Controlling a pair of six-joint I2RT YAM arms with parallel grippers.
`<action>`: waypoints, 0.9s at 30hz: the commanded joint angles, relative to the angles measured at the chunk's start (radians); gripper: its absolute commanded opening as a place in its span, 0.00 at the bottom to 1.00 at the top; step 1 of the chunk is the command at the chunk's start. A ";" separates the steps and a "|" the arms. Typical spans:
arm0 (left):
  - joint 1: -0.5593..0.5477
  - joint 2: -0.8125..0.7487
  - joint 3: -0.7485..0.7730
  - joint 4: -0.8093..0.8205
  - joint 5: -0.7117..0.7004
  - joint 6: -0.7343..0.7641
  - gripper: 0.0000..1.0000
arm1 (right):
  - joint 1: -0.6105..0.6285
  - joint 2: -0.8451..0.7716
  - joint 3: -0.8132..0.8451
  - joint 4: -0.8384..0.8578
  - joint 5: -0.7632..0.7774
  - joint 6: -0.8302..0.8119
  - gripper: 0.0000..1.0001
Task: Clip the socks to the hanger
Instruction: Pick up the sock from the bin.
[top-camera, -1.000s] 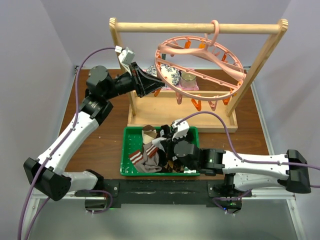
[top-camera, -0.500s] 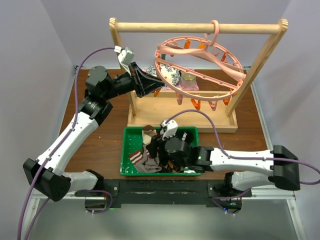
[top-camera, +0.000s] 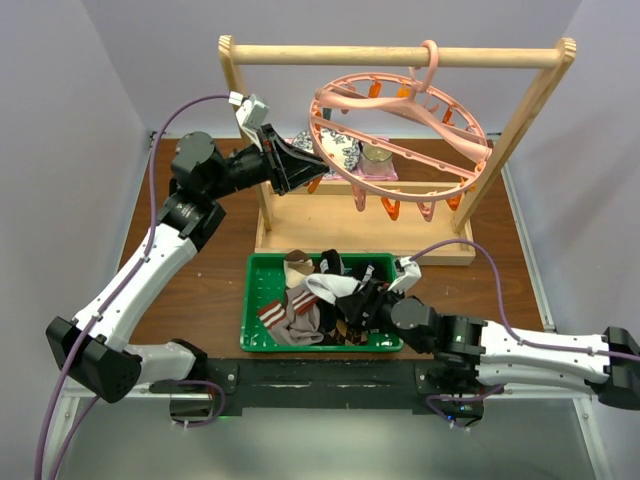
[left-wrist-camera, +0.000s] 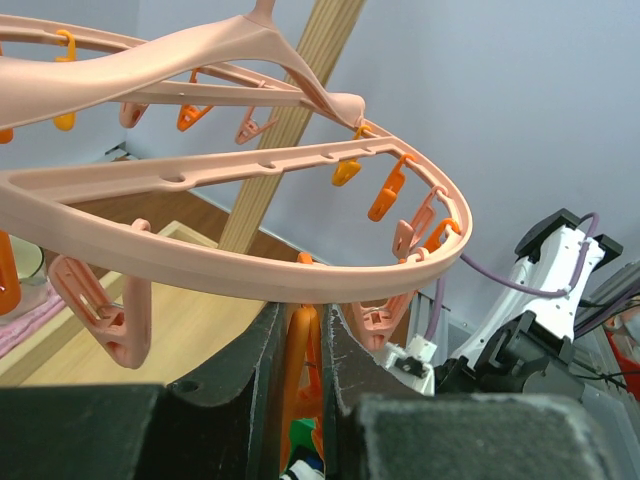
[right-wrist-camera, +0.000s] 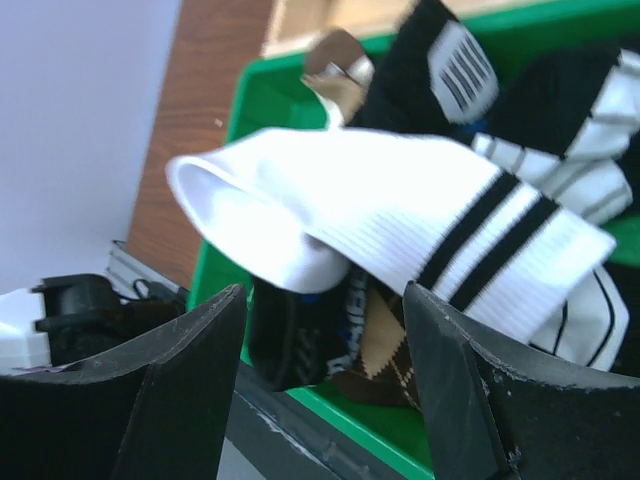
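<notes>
Your left claw (top-camera: 303, 165) is pressed together on an orange clip (left-wrist-camera: 300, 365) under the near rim of the hanger (top-camera: 410, 186). In the left wrist view the clip stands upright between the two black fingers (left-wrist-camera: 240, 370), just below the pink rim. The hanger is a round pink ring with spokes, tilted, with its hook over the top rail of a wooden rack (top-camera: 400, 55) at the back of the table (top-camera: 215, 270). More orange and pink clips dangle around its rim. Your right claw (top-camera: 365, 298) is spread wide, low over the right part of a green tray (top-camera: 256, 300) near the table's front edge. In the right wrist view its two dark fingers stand well apart. A white sock (right-wrist-camera: 400, 220) with black stripes lies across the gap beyond them, on top of the pile. You cannot tell whether either finger touches it. The other socks (top-camera: 300, 310) lie heaped in the tray, among them a brown one with white stripes, black ones and an argyle one.
</notes>
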 joint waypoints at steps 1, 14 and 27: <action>0.003 -0.012 0.037 0.030 0.002 -0.010 0.00 | 0.000 0.050 -0.023 0.032 -0.028 0.157 0.68; 0.001 0.012 0.062 0.013 0.001 0.016 0.00 | 0.001 -0.075 -0.138 -0.049 -0.076 0.368 0.72; -0.002 -0.003 0.049 0.006 0.009 0.008 0.00 | 0.001 -0.018 -0.065 -0.091 0.173 0.429 0.72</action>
